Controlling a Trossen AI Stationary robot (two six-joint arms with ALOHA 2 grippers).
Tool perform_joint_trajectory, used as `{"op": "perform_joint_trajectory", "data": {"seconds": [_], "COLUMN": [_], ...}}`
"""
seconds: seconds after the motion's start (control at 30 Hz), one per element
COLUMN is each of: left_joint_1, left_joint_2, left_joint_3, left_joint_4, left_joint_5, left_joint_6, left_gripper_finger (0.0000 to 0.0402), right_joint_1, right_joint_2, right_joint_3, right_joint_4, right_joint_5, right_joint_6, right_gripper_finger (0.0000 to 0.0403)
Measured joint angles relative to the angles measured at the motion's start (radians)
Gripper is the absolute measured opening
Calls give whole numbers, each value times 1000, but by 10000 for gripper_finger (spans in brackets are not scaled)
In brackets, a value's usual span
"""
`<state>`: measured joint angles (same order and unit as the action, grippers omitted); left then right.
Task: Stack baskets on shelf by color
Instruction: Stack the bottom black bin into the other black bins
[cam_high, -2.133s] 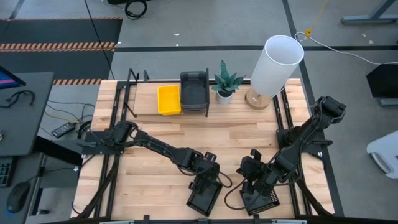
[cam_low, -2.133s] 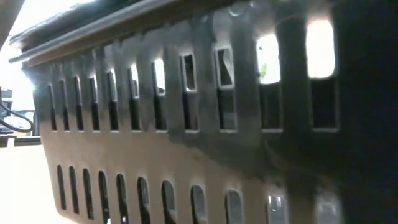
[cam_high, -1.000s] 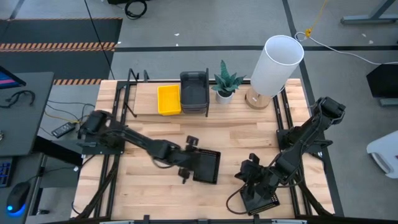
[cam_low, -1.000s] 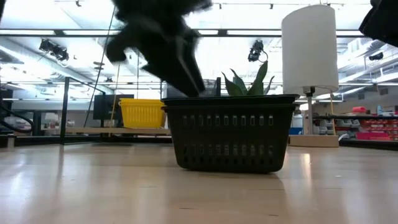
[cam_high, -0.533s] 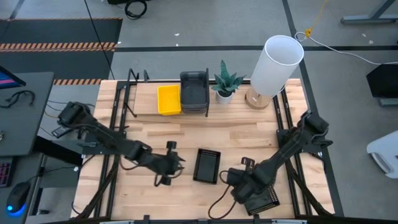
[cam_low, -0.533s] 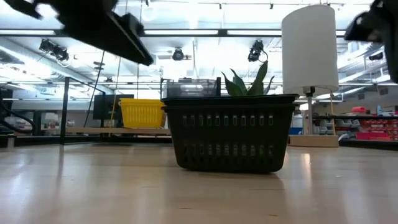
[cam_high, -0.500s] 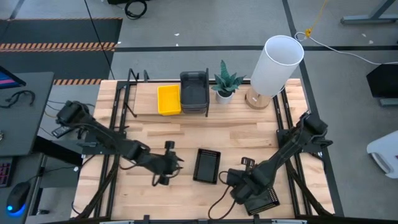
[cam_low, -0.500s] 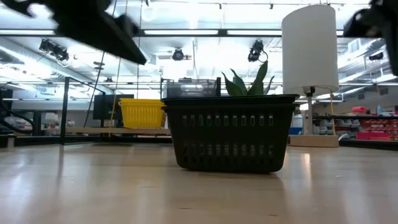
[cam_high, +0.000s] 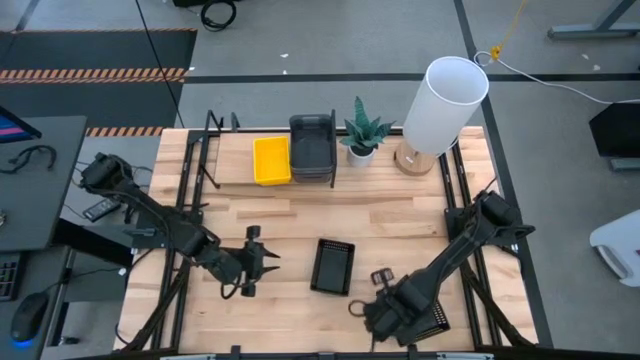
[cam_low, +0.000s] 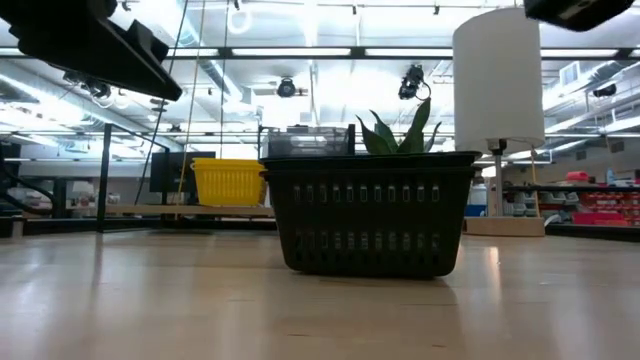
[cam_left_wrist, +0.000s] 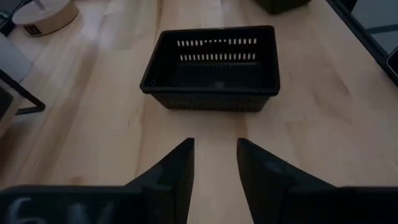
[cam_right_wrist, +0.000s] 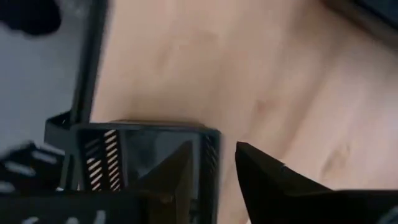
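One black basket (cam_high: 333, 266) stands upright on the tabletop at mid-table, also seen in the low view (cam_low: 370, 210) and the left wrist view (cam_left_wrist: 213, 68). My left gripper (cam_high: 268, 262) is open to its left, apart from it (cam_left_wrist: 215, 155). A second black basket (cam_high: 428, 322) sits at the near right under my right arm. My right gripper (cam_high: 385, 312) is open over that basket's corner (cam_right_wrist: 143, 155). On the shelf (cam_high: 235, 172) at the far edge rest a yellow basket (cam_high: 271, 160) and stacked dark grey baskets (cam_high: 312, 147). My right gripper has the corner rim (cam_right_wrist: 210, 146) of the near-right black basket between its open fingers, coming from above. Whether a finger touches the rim I cannot tell. The basket rests on the table.
A potted plant (cam_high: 362, 132) and a white-shaded lamp (cam_high: 440, 105) stand at the far edge, right of the shelf. Black metal frames run along the table's left (cam_high: 185, 230) and right (cam_high: 465, 200) sides. Bare wood lies between the shelf and the mid-table basket.
My left gripper has drawn away from the mid-table black basket toward the table's left edge, after setting it down upright there. My right gripper has shifted a little toward the table's near edge over the other black basket, which has stayed put.
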<state>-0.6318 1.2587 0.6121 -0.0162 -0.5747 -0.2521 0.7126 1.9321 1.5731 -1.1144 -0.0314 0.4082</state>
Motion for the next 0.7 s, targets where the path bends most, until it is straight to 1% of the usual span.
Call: {"op": "perform_joint_trajectory", "data": {"seconds": [0.1, 0.17, 0.33, 0.47, 0.53, 0.7], "left_joint_1": [-6, -7, -5, 3, 2, 2], "left_joint_2": [0, 0, 1, 1, 1, 2], "left_joint_3": [0, 0, 1, 1, 1, 1], "left_joint_4": [3, 0, -12, -13, -14, -15], "left_joint_5": [-6, -6, -32, -39, -39, -39], "left_joint_6": [0, 0, 2, 1, 2, 2], "left_gripper_finger": [128, 127, 126, 126, 126, 126], "right_joint_1": [19, 29, 49, 64, 68, 80], "right_joint_2": [53, 106, 259, 352, 373, 375], "right_joint_3": [62, 125, 320, 437, 465, 467], "right_joint_4": [-2, -39, -267, -444, -457, -433], "right_joint_5": [1, 1, 23, 41, 41, 59], "right_joint_6": [-137, -203, -370, -458, -490, -554], "right_gripper_finger": [133, 133, 134, 134, 133, 126]}}
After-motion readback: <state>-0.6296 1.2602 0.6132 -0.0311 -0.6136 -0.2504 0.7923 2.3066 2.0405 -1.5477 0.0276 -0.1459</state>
